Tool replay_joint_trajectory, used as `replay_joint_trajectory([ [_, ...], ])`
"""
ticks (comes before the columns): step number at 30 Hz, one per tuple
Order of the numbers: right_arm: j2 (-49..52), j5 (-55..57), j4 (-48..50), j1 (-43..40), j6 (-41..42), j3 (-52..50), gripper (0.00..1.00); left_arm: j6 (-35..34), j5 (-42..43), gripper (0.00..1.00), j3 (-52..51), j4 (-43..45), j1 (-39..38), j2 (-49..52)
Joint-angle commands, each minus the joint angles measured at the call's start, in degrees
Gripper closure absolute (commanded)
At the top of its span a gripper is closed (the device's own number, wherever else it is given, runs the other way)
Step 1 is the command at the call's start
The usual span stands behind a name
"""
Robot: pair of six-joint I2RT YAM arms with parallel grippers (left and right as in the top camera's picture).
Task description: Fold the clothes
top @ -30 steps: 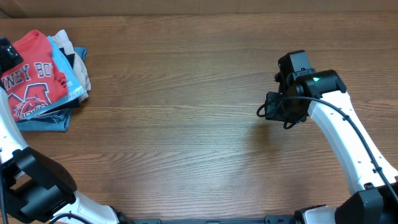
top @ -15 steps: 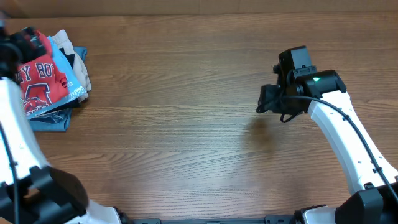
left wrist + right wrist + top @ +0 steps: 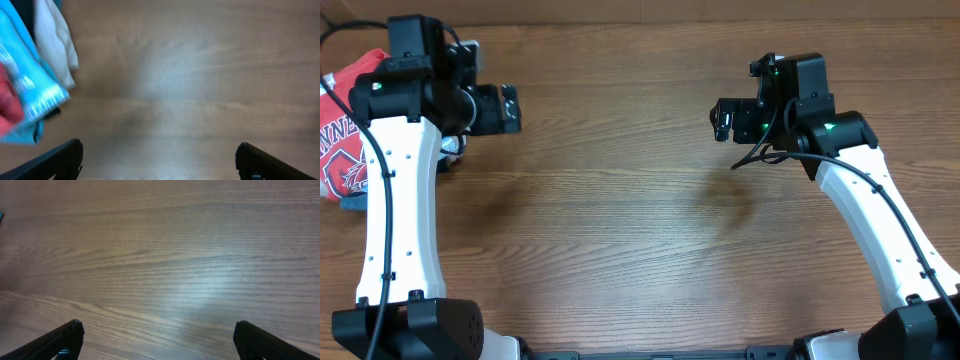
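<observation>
Two grippers are hanging with jaws wide apart above the table (image 3: 620, 250), gripping nothing: the left gripper (image 3: 159, 161) just beside the pile (image 3: 52, 55), the right gripper (image 3: 159, 339) well apart. The red shirt (image 3: 338, 150) is lying atop that pile at the table's left edge.

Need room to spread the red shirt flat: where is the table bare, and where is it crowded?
Bare wood fills the middle of the table, between the left gripper and the right gripper and down to the near edge. Crowded only at the far-left edge, where the coral-red T-shirt lies piled with other garments.
</observation>
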Motion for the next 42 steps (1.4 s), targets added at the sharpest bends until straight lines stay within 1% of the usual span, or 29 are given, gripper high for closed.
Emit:
replay_joint_trajectory([
  [1, -1.16, 0.02, -3.85, -0.48, -1.51, 3.17, 0.00, -1.49, -0.61, 0.00, 0.92, -3.45, 0.35, -0.74],
  [3, -2.01, 0.31, -6.75, -0.48, -0.81, 3.34, 0.00, -4.55, -0.61, 0.01, 0.92, -5.84, 0.83, -1.14],
  [4, -2.89, 1.49, -8.22, -0.48, 0.79, 3.34, 0.00, -4.66, -0.68, 0.03, 0.92, -6.51, 0.83, -1.68],
  [6, -4.74, 4.13, -10.12, -0.48, 3.87, 3.34, 0.00, -4.66, -0.63, 0.03, 0.90, -6.91, 0.70, -2.95],
  [11, -11.34, 4.52, -13.92, -0.46, 4.81, 3.15, 0.00, -3.76, -0.63, 0.04, -1.70, -6.54, 0.59, -10.45],
  [13, -14.51, 4.55, -14.34, -0.46, 4.81, 2.16, 0.00, -2.84, -0.28, 0.04, -5.22, -4.70, 0.42, -15.04],
  [17, -22.08, 4.98, -12.92, -0.39, 5.29, -2.69, 0.00, -2.38, -0.20, 0.04, -16.46, 1.01, -0.04, -26.77],
  [21, -33.18, 5.70, -7.30, -0.31, 5.64, -12.37, 0.00, -0.72, -0.20, 0.03, -27.69, 6.86, -0.04, -39.95],
  [23, -40.17, 8.72, -4.17, -0.31, 8.59, -18.14, 0.00, -0.74, -0.22, 0.01, -32.06, 9.79, -0.04, -46.80],
  [25, -46.34, 12.41, -3.08, -0.31, 11.21, -22.45, 0.00, -0.74, -0.26, 0.00, -35.58, 12.20, -0.02, -52.94],
  [28, -52.72, 14.56, -3.56, -0.33, 11.65, -26.10, 0.00, -0.76, -0.42, 0.00, -39.23, 14.99, -0.02, -59.43],
  [30, -55.15, 14.53, -5.64, -0.33, 11.67, -26.82, 0.00, -0.98, 0.04, 0.00, -40.17, 16.00, -0.02, -61.75],
  [34, -55.69, 14.53, -10.45, -0.33, 11.65, -26.82, 0.00, -1.40, -0.20, 0.00, -40.13, 14.82, -0.02, -62.75],
  [42, -55.58, 14.56, -16.26, -0.33, 11.65, -26.82, 0.00, -1.40, -0.20, 0.00, -40.13, 8.26, -0.02, -62.71],
])
